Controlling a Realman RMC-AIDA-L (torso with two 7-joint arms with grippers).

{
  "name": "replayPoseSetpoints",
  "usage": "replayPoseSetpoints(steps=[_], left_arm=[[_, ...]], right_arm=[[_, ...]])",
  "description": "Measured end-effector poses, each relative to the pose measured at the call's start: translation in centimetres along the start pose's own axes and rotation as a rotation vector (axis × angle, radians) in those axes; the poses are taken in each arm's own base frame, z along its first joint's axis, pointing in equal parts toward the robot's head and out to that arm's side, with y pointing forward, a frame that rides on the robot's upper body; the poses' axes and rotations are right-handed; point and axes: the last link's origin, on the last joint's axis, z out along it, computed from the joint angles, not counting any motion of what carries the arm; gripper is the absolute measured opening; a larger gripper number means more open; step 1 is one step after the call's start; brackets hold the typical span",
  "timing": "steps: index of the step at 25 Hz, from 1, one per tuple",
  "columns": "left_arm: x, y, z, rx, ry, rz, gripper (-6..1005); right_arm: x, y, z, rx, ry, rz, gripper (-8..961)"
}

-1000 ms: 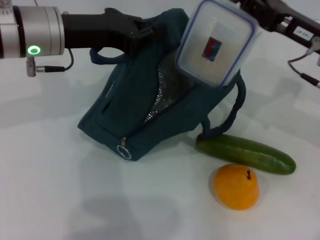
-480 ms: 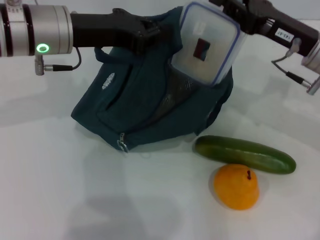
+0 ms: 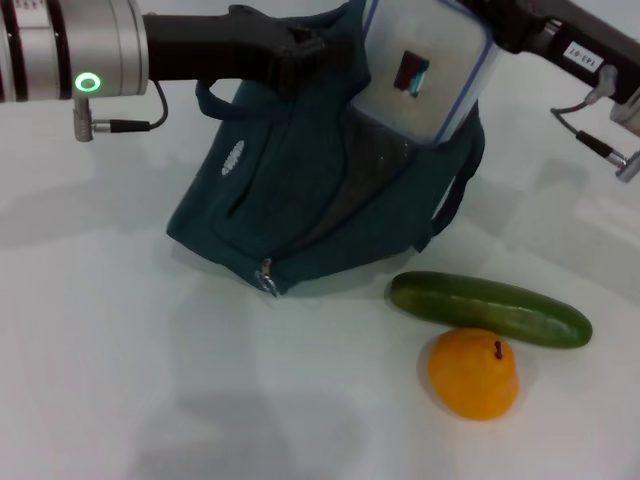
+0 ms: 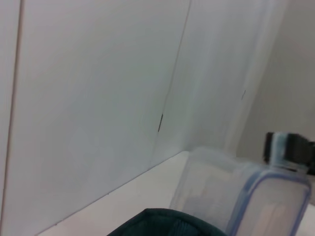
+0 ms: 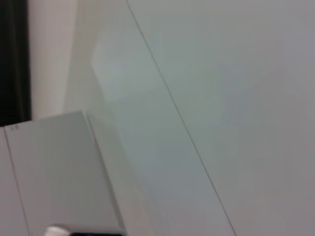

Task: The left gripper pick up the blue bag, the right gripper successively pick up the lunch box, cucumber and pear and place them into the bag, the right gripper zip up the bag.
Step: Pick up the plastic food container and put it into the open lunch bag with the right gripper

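From the head view, the left gripper [image 3: 300, 48] has its fingers clamped on the blue bag [image 3: 300, 190], lifting its top edge off the bench [image 3: 120, 350]. The right gripper [image 3: 490, 15] holds the lunch box [image 3: 425, 70] over the bag's mouth. The cucumber [image 3: 488, 309] lies touching the pear [image 3: 473, 373]. In the left wrist view, the lunch box [image 4: 236, 196] stands beside bag fabric.

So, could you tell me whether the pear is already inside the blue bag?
No, the pear sits on the white table just in front of the cucumber, outside the blue bag.
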Motion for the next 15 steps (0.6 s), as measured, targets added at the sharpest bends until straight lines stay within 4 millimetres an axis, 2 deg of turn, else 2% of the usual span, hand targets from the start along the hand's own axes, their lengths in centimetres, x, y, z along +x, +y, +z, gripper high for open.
replayPoseSetpoints(steps=[10, 15], left_arm=[[0.3, -0.2, 0.6, 0.004, -0.060, -0.212, 45], [-0.2, -0.3, 0.4, 0.013, -0.067, -0.269, 46]], right_arm=[[-0.2, 0.8, -0.6, -0.055, -0.017, -0.072, 204], [-0.1, 1.1, -1.1, -0.068, -0.023, -0.090, 209]])
